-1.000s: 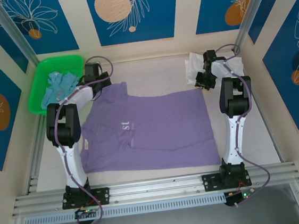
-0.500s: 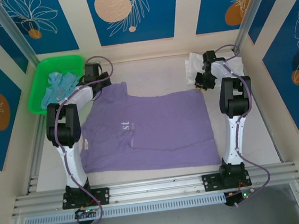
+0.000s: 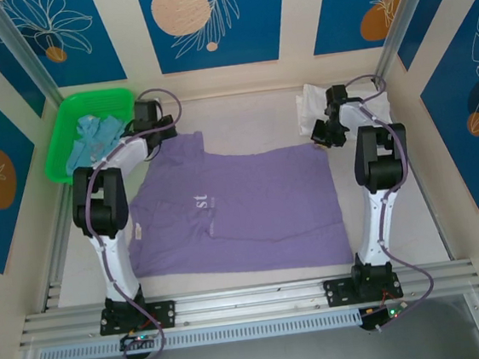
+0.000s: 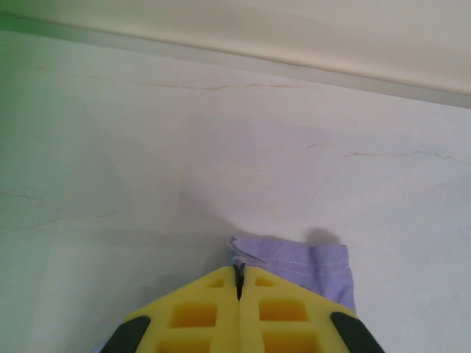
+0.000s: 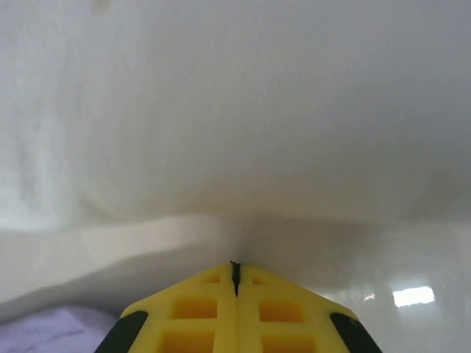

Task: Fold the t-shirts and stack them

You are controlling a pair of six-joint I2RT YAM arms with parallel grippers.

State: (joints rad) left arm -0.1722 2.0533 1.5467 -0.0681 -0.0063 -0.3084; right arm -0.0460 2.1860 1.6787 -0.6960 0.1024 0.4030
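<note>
Lavender t-shirt (image 3: pixel 251 204) lay spread flat on the bench (image 3: pixel 241 115). Its long axis ran from 9 o'clock to 3 o'clock, with the sleeves at the 9 o'clock end. My left gripper (image 4: pixel 237 268) was clenched on a small lavender corner of the far edge, toward 11 o'clock. My right gripper (image 5: pixel 235 266) was pressed closed at the far corner toward 1 o'clock. A bit of lavender cloth showed beside it, but I could not tell if it was caught. The white t-shirt (image 5: pixel 235 110) lay just ahead, toward 1 o'clock. The shirt's body lay toward 6 o'clock from both grippers, so I judged the fold should go that way. The light blue t-shirt (image 3: pixel 90 139) sat in the green basket (image 3: pixel 107 99) at 10 o'clock.
</note>
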